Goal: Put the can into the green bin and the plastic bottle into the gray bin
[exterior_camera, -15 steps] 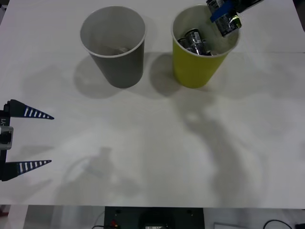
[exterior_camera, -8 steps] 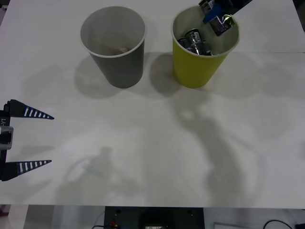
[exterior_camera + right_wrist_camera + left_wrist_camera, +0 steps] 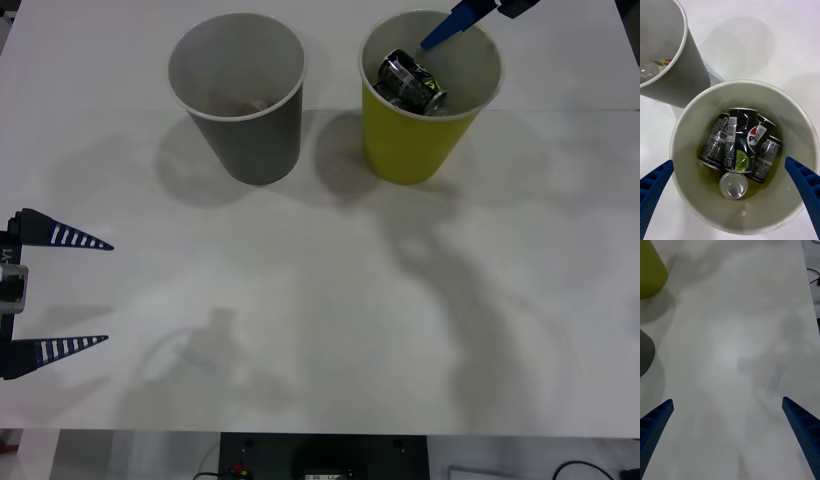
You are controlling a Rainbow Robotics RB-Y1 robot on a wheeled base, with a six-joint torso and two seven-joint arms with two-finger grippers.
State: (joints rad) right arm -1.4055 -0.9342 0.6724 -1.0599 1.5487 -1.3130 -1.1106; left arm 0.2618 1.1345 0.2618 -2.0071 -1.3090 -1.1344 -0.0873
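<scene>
Can [image 3: 411, 81] lies inside the green bin [image 3: 428, 150], on top of other cans; in the right wrist view the can [image 3: 740, 139] rests on the pile against the bin's white wall [image 3: 797, 123]. So the can half looks done.

Right hand [image 3: 730, 198] hovers right above the green bin's mouth at the far right of the desk [image 3: 320, 300], fingers spread wide, holding nothing; one blue finger [image 3: 452, 24] shows over the far rim in the front view.

Gray bin [image 3: 240, 110] stands just left of the green bin, apart from it. Something clear and crumpled sits at its bottom [image 3: 649, 69], possibly the plastic bottle, too hidden to say for sure. No bottle lies out on the desk.

Left hand [image 3: 60, 292] parked at the near left edge, fingers apart, empty, well away from both bins.

Judgement: task close to finished or finished; only retreat of the right arm seems left.
</scene>
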